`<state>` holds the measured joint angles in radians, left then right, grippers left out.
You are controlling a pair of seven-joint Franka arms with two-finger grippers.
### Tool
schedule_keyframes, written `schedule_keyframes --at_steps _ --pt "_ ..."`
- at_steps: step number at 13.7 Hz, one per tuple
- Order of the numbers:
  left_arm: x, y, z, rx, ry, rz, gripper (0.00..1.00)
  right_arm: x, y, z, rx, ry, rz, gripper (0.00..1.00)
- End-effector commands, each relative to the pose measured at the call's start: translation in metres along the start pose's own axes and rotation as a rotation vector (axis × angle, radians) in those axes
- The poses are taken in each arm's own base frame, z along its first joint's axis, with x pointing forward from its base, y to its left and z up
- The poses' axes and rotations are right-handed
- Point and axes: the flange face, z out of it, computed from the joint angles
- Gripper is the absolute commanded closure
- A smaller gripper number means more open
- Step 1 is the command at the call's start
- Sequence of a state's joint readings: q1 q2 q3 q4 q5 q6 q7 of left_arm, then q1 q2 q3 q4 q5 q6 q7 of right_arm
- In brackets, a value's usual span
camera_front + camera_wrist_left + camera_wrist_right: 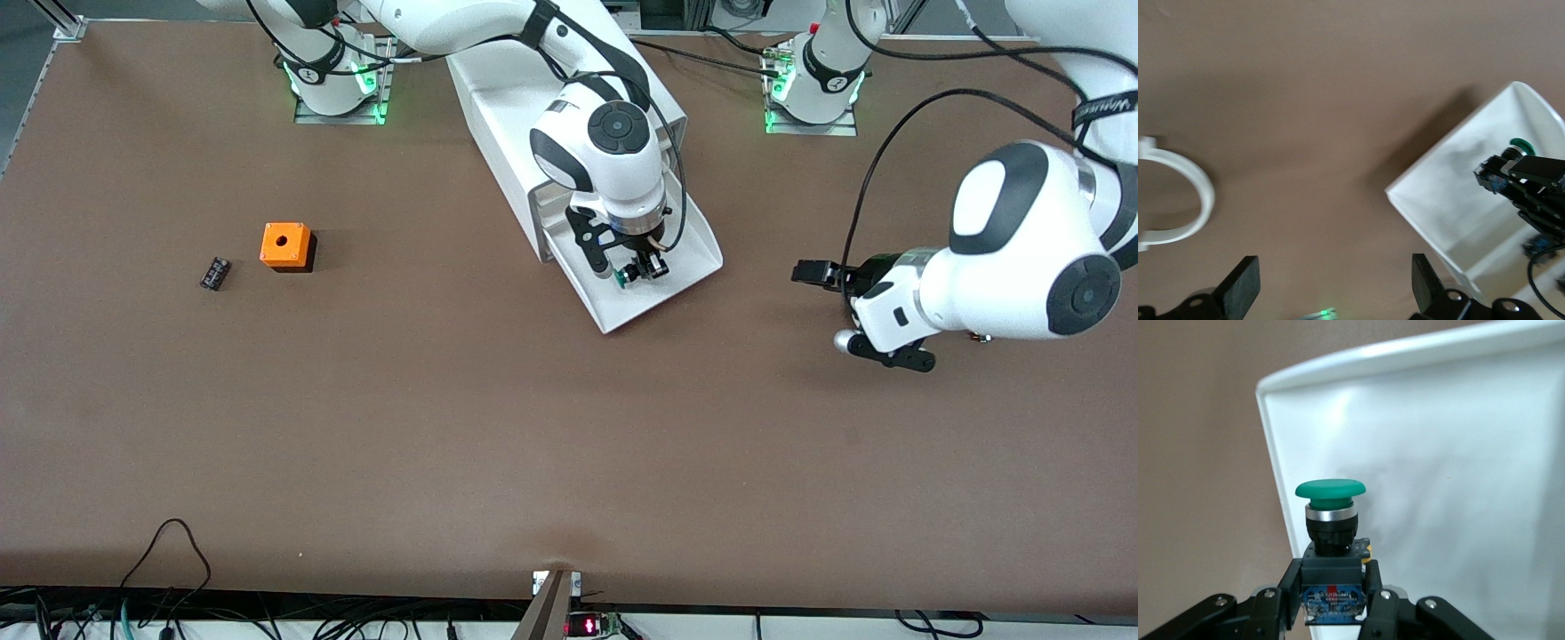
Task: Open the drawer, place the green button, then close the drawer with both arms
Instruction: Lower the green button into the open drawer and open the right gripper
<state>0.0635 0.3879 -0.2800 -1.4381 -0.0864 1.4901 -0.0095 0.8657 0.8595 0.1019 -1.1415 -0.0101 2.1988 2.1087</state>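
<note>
Nearest to the front camera I have the left tool [813, 273], hanging over bare desk [444, 427] toward the left arm's end, pointing mostly down at the desk. In its wrist view the two black fingers [1241, 283] stand wide apart with only brown desk between them, so that tool is released and empty, and the left arm is moving.

Next up the desk is the drawer [689, 267], the lowest tray, pulled out of the cabinet [498, 98] with its white floor exposed. My right tool [642, 269] is over that open tray, reaching down from the right arm. It is clenched on the button [623, 276]: in the right wrist view the fingers [1381, 603] pinch the black and blue body from both sides, the green cap [1331, 491] pointing away from the wrist, with the tray's rim and floor just past it. I cannot tell whether the button touches the tray floor.

Toward the right arm's end, well apart from the cabinet, an orange cube [286, 246] with a hole sits on the desk, and a small black part [214, 273] lies beside it, slightly nearer the camera.
</note>
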Motion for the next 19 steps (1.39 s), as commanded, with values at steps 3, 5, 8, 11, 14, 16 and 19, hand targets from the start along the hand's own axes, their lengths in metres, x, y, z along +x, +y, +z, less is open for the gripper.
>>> schedule_keyframes --at_steps 3,5,8,11,14,16,19 --pt "-0.007 0.017 -0.032 0.239 0.050 0.021 0.00 -0.009 0.003 0.030 0.047 0.020 0.047 1.00" --pt "-0.004 0.016 -0.029 0.237 0.049 0.017 0.00 -0.008 0.003 0.030 0.050 0.025 0.043 0.64" --pt "-0.004 0.016 -0.028 0.237 0.047 0.009 0.00 -0.005 -0.005 0.016 0.075 0.043 0.024 0.00" --pt "-0.004 0.015 -0.028 0.238 0.046 0.004 0.00 0.013 -0.022 -0.009 0.075 0.099 0.001 0.00" --pt "0.001 0.022 -0.019 0.221 0.040 -0.058 0.00 0.040 -0.044 -0.073 0.082 0.115 -0.132 0.00" --pt "0.005 0.038 -0.008 0.223 0.044 -0.193 0.00 0.084 -0.063 -0.100 0.069 0.118 -0.187 0.00" --pt "0.023 0.062 0.025 0.211 0.111 -0.392 0.00 0.158 -0.085 -0.158 0.037 0.098 -0.401 0.00"
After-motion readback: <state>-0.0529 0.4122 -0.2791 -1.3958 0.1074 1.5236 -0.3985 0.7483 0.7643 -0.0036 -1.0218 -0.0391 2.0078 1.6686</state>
